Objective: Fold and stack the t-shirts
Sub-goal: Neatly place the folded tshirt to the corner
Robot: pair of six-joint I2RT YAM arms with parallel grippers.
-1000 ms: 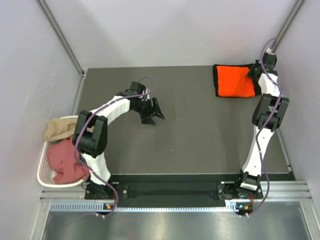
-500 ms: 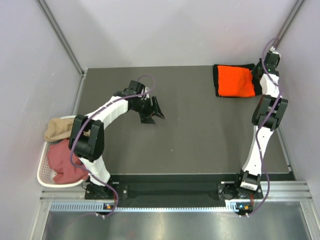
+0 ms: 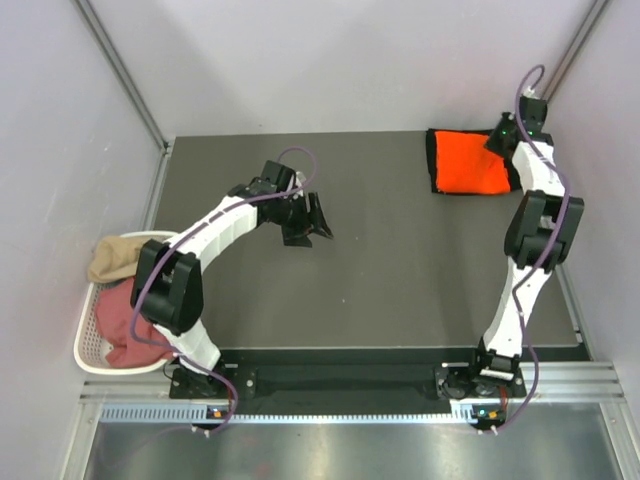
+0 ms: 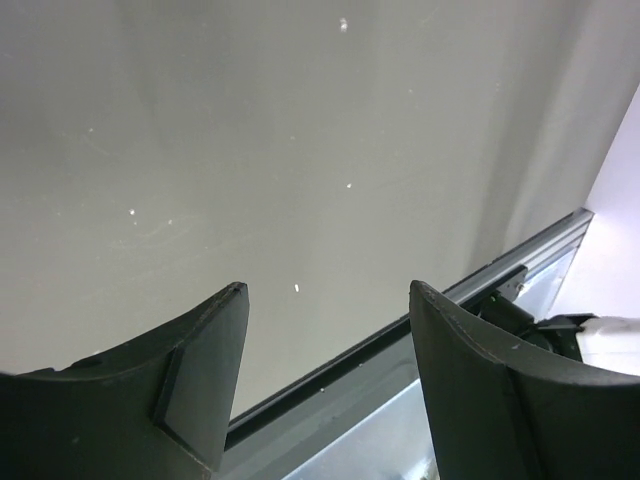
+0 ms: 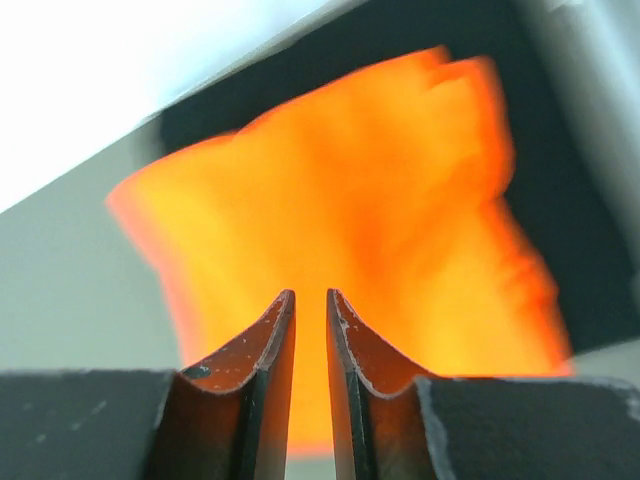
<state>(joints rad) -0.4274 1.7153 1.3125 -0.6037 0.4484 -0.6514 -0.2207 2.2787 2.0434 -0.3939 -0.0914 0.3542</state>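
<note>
Orange shirt (image 3: 468, 163) hasn't shifted: flat, squarely folded on a black shirt (image 3: 431, 165), far right corner of the table (image 3: 400, 280).
My right gripper (image 5: 310, 295) has swung over its far right corner since a second ago, fingers nearly together, empty; my left gripper (image 3: 305, 222) hangs wide open mid-table.

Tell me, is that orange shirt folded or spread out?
Folded. The orange shirt lies as a compact rectangle with no sleeves or collar showing, on top of black cloth.
</note>
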